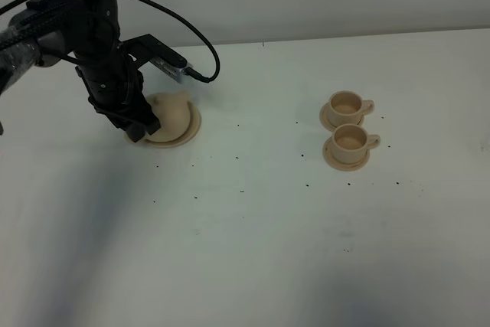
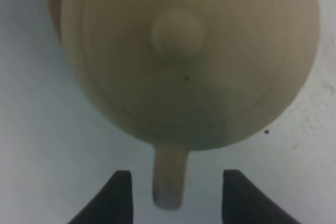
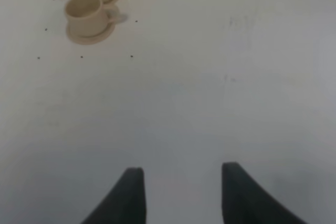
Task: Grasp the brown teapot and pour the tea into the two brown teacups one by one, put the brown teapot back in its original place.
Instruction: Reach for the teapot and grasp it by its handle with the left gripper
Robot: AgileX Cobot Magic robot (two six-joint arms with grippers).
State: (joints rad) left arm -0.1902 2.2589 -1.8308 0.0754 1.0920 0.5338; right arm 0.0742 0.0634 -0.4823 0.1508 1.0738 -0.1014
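Left claw (image 2: 177, 177), fingers apart, straddles the teapot (image 2: 184, 56) handle (image 2: 169, 179) near the desk's (image 1: 253, 227) far left corner. Grabbing step: I think it must squeeze, then lift. Right claw (image 3: 181, 174) hangs apart.

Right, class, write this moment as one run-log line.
left gripper: open, astride teapot handle | right gripper: open, empty | teacups: upright, untouched

No lettering, label, brand mark or number can be read on the brown teapot (image 1: 174, 114), the two brown teacups (image 1: 346, 103) (image 1: 351, 139) or the white table (image 1: 253, 258).
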